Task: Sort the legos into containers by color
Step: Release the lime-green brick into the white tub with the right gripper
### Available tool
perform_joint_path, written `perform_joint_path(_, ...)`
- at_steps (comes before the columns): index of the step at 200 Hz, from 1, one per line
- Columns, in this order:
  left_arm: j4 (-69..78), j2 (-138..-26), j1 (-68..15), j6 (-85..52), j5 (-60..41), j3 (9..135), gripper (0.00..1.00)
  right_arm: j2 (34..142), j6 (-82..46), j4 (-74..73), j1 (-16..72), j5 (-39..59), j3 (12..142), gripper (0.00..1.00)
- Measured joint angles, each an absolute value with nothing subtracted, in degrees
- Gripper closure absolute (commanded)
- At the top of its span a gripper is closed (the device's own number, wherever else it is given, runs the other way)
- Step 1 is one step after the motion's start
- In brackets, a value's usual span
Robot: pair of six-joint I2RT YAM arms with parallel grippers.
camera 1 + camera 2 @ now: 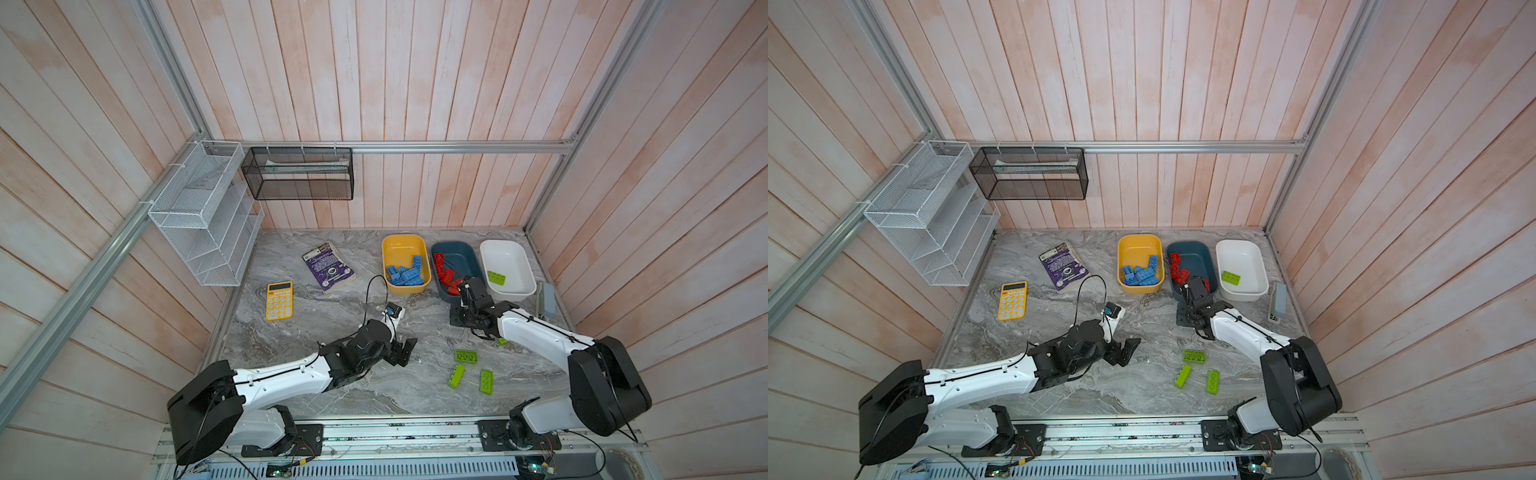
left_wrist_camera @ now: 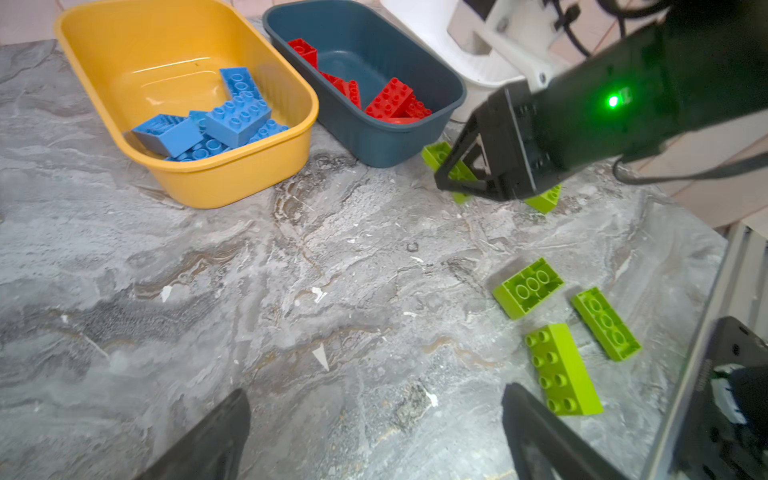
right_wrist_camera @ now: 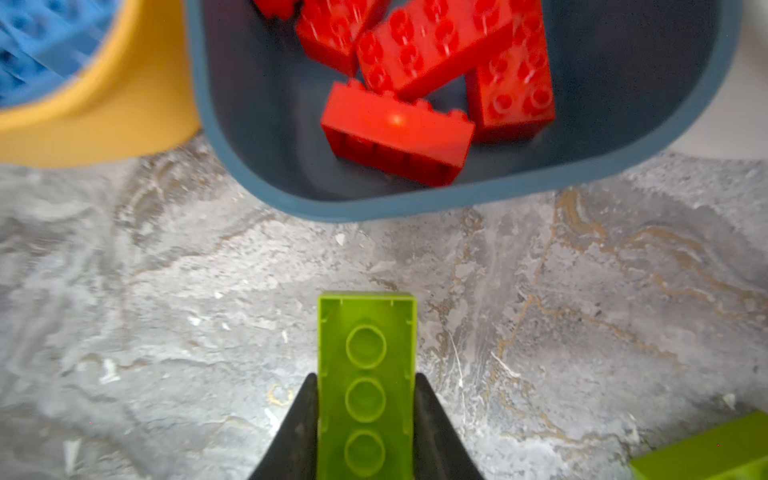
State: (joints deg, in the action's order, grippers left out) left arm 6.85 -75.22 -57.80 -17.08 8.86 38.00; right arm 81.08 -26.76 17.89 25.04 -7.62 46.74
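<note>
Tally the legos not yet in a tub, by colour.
Green legos: 5, four loose on the table, one in the right gripper
Red legos: 0
Blue legos: 0
Total: 5

Bright, even light; blurred wrist close-ups

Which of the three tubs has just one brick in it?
The white tub, rightmost in the row: one lime green brick lies in it, while the yellow tub and teal tub each hold several.
</note>
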Motion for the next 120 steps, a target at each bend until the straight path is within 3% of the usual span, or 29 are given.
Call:
perform_joint_path(74, 7.49, -85.95, -57.80, -12.88, 3.33, 53.82, 0.05, 77.32, -24.58, 19.31, 5.74, 1.26, 56.86, 0.85)
perform_joint_path(120, 8.43, -96.92, -57.80, -12.19, -0.36, 62.67, 0.05, 86.37, -26.70, 17.69, -2.44, 4.29, 65.30, 0.85)
